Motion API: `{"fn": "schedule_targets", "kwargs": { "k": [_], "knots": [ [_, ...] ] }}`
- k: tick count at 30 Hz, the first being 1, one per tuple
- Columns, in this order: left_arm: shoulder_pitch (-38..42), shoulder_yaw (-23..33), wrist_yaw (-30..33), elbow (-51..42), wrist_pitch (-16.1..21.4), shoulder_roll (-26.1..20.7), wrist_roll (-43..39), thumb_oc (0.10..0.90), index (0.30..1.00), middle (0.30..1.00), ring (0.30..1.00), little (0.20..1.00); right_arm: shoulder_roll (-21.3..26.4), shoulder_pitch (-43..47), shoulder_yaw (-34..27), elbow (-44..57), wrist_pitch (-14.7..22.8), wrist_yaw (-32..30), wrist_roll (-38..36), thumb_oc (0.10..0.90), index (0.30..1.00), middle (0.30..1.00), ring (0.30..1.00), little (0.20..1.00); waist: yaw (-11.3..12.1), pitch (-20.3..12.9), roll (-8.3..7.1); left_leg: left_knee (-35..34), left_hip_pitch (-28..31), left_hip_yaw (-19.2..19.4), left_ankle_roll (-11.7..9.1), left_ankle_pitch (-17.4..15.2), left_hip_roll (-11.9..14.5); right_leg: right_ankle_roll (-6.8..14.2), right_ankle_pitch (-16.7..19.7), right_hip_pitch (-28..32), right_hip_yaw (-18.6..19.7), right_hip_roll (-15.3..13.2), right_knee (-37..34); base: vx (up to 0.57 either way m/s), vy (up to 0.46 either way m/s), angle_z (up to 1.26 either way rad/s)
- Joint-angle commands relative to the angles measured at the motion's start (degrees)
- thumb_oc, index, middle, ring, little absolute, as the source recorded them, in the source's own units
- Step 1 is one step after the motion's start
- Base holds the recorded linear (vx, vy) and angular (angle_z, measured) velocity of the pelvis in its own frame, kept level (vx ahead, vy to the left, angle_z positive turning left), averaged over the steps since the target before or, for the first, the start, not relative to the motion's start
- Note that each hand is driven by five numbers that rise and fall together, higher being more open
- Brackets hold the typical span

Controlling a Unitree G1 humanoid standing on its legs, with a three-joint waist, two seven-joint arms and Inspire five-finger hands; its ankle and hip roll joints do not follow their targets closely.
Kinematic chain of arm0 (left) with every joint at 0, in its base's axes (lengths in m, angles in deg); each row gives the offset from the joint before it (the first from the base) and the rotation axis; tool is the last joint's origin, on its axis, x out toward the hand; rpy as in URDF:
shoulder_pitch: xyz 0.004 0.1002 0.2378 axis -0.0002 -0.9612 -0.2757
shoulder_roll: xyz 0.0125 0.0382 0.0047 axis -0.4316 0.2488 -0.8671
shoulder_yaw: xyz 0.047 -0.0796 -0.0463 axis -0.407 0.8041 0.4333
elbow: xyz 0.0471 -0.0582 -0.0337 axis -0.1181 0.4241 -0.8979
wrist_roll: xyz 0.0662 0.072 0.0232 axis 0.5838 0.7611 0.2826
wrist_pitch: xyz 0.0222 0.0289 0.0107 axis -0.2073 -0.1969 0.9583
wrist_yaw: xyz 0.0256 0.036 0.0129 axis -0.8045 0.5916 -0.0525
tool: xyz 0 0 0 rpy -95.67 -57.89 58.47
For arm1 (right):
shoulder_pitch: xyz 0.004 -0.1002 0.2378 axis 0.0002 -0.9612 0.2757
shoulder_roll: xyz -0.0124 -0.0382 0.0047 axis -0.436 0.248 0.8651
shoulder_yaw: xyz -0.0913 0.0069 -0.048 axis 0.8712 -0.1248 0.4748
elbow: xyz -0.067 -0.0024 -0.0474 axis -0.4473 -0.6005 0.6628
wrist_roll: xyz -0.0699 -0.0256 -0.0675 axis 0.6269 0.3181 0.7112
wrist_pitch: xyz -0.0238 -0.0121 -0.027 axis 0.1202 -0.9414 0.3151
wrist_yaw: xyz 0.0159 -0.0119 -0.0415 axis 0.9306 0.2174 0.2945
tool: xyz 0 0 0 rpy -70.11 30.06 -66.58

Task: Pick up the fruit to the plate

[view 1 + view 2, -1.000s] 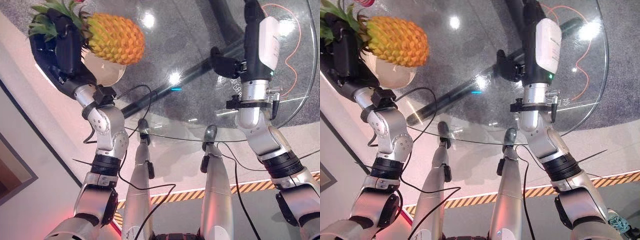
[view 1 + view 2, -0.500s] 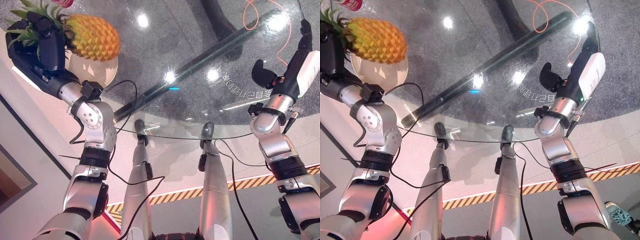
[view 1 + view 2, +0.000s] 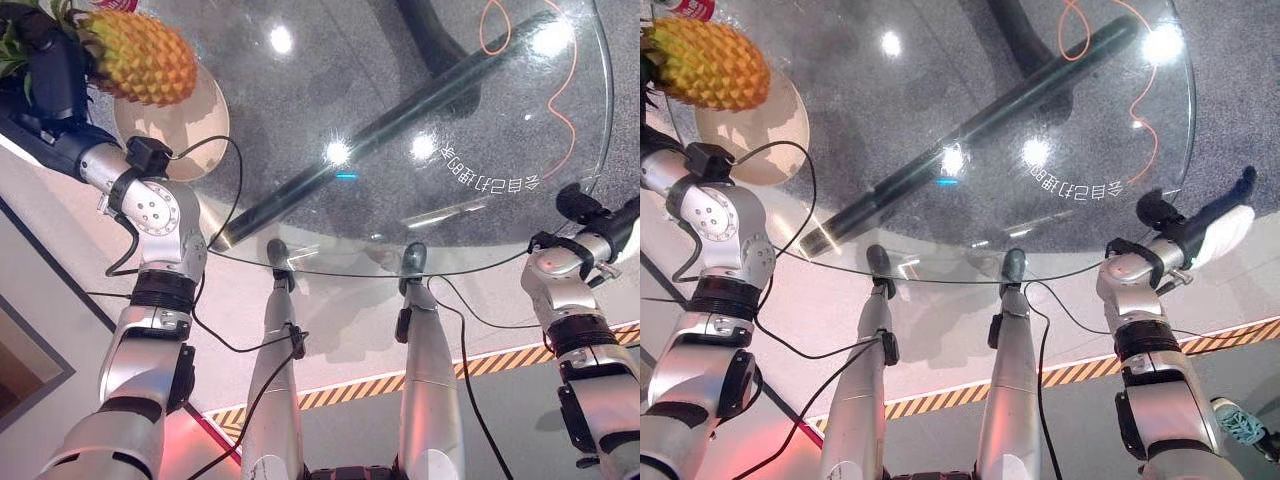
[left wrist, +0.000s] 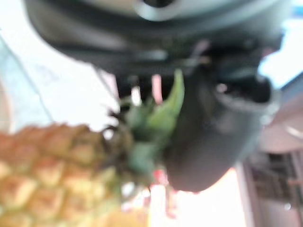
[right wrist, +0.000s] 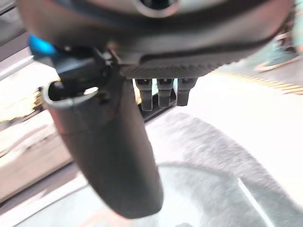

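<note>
My left hand [image 3: 52,72] is shut on the leafy crown of a yellow pineapple [image 3: 140,55], which hangs in the air at the far left of the glass table. Its body reaches over the far edge of a round beige plate [image 3: 190,125] that lies flat on the glass. In the left wrist view the green leaves [image 4: 154,120] sit against my thumb [image 4: 213,137], with the scaly fruit [image 4: 47,175] beyond. My right hand [image 3: 1212,218] is open and holds nothing, low beside the table's near right rim; its straight fingers [image 5: 161,92] show in the right wrist view.
The round glass table [image 3: 480,120] spans most of the view, with a dark bar [image 3: 400,125] and grey carpet seen through it. An orange cable [image 3: 545,70] loops at the far right. A red can [image 3: 685,8] stands at the far left. Striped floor tape [image 3: 500,372] runs near me.
My right hand has drawn back from over the table down to its near right rim. The left hand still holds the pineapple, now further up and left in a view that has itself shifted.
</note>
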Motion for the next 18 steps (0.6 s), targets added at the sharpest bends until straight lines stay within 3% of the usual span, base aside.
{"fn": "schedule_targets", "kwargs": {
  "k": [1, 7, 18],
  "knots": [
    [9.69, 0.34, 4.30, -0.29, 8.96, -7.66, 7.89, 0.100, 0.300, 0.300, 0.300, 0.200, 4.12, 1.44, -2.68, -5.59, 3.42, -3.07, -3.81, 0.800, 0.900, 0.900, 0.900, 0.900, 1.34, -1.47, -3.41, 7.25, 1.26, -2.28, -2.95, -9.04, 1.89, -1.27, 7.14, 6.00, -3.45, 1.62, -10.52, 0.00, 0.000, 0.00],
    [10.79, -1.06, 6.29, 1.60, 7.59, -8.27, 8.65, 0.100, 0.300, 0.300, 0.300, 0.200, 3.86, 0.28, -2.91, -15.52, 1.76, 3.01, -8.50, 0.800, 0.900, 0.900, 0.900, 0.900, 1.69, -1.47, -3.39, 8.20, 0.77, -2.75, -2.72, -9.32, 1.85, -1.51, 6.78, 5.89, -3.55, 1.68, -9.95, 0.00, -0.005, 0.00],
    [10.69, -2.22, 5.26, 3.62, 4.80, -7.83, 8.36, 0.100, 0.300, 0.300, 0.300, 0.200, -0.11, -3.31, -1.61, -22.94, -2.26, 15.68, -13.26, 0.800, 0.900, 0.900, 0.900, 0.900, 2.15, -1.47, -3.69, 10.40, -0.05, -3.57, -2.33, -10.12, 1.53, -1.86, 6.18, 5.53, -3.76, 1.81, -8.74, 0.00, -0.014, 0.00]
  ]
}}
